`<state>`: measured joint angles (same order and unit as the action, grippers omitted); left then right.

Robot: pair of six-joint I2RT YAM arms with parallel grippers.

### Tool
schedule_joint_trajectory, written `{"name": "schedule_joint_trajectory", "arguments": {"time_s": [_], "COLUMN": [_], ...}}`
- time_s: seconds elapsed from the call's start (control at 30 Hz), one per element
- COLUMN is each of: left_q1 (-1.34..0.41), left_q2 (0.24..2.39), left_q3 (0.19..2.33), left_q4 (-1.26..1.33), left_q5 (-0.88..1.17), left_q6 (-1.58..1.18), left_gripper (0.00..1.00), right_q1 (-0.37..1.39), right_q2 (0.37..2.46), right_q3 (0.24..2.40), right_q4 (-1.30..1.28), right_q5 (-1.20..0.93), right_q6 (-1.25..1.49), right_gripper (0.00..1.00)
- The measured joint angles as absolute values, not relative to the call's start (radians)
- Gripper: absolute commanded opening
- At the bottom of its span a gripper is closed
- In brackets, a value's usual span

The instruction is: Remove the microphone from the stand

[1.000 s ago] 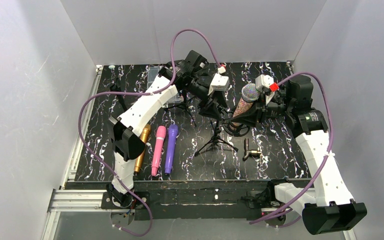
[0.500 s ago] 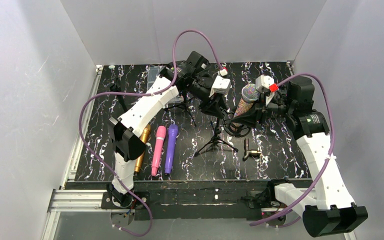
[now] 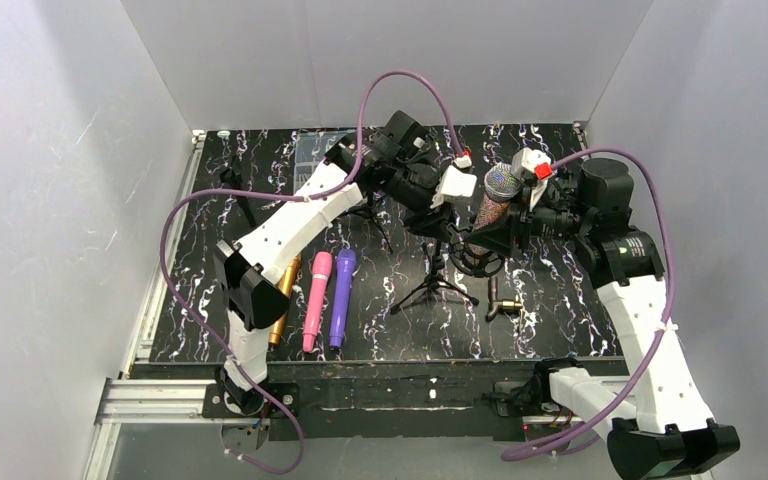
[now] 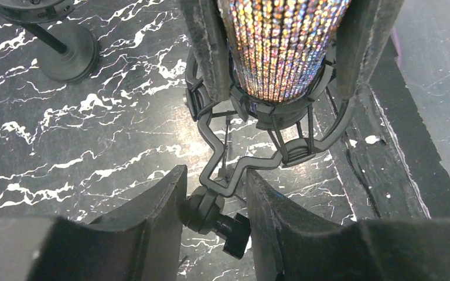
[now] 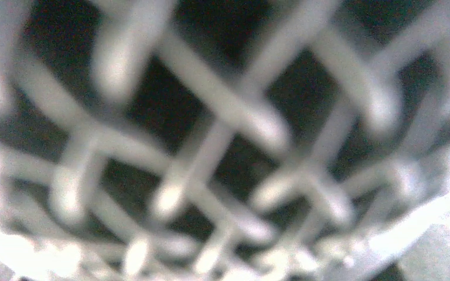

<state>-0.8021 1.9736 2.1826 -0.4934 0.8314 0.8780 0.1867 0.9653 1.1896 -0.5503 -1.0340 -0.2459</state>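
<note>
Left hand (image 4: 214,202) newly tight on stand (image 4: 233,233), right hand (image 3: 488,228) around microphone (image 3: 501,184)

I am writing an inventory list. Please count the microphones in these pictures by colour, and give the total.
Gold microphone: 1
Pink microphone: 1
Purple microphone: 1
Glitter microphone, in the stand: 1
Total: 4

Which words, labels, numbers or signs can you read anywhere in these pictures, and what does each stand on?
None can be read.
The small pale marking on the right arm's black joint housing is too small to read.
The sequinned microphone and black tripod stand show no lettering.
</note>
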Motion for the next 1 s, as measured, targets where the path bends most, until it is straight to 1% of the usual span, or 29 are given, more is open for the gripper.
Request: {"name": "schedule_joint_trajectory", "arguments": {"time_s": [0.33, 0.7, 0.83, 1.0], "left_q1": [-0.827, -0.883, -0.894, -0.894], "left_q2": [1.939, 1.896, 1.887, 1.881], "left_q3": [2.133, 2.077, 2.057, 2.048], "left_q4": [-0.421, -0.358, -0.342, -0.337], "left_q5": [0.723, 0.530, 0.490, 0.490], "left_q6": [0.785, 0.676, 0.657, 0.654], "left_gripper": [0.00, 0.00, 0.00, 0.00], "right_q1": [0.192, 0.192, 0.192, 0.189], "right_q2": [0.937, 0.923, 0.923, 0.924], "right_q3": [1.208, 1.208, 1.209, 1.211], "right_q4": [-0.553, -0.553, -0.559, -0.568], "right_q5": [-0.894, -0.788, -0.783, -0.823], "right_q6": [-0.156, -0.089, -0.084, -0.124], "right_gripper": [0.01, 0.01, 0.01, 0.01]}}
